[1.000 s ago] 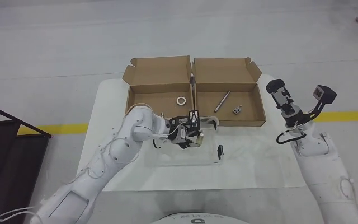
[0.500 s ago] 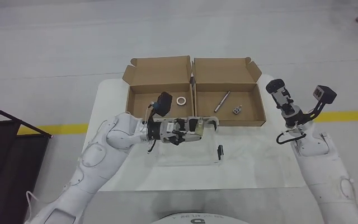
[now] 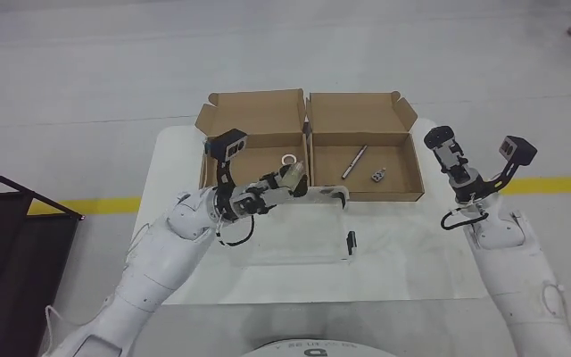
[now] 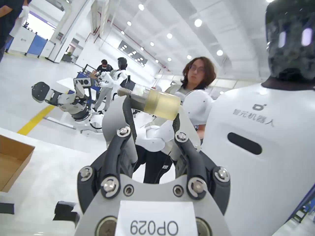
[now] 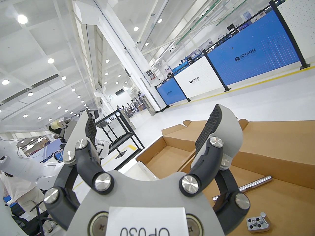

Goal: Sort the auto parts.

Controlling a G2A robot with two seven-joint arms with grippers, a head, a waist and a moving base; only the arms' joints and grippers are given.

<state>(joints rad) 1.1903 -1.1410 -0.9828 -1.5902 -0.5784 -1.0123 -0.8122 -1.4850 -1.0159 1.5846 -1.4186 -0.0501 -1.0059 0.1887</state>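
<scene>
My left gripper is shut on a translucent yellowish cylinder with a threaded stud, held up off the table and tilted upward. From above, this gripper hovers at the front edge of the left cardboard box, which holds a white ring. The right cardboard box holds a metal rod and a small metal block. My right gripper is open and holds nothing, raised beyond the right box's end. The rod and block lie below it.
A small black part lies on the white table, beside a clear plastic sheet. The box flaps stand up at the back. Bare table stretches in front and to the right of the black part.
The left arm rose from the clear sheet with the cylinder in its grip, turned its wrist upward and swung back toward the left box. The right arm stayed still.
</scene>
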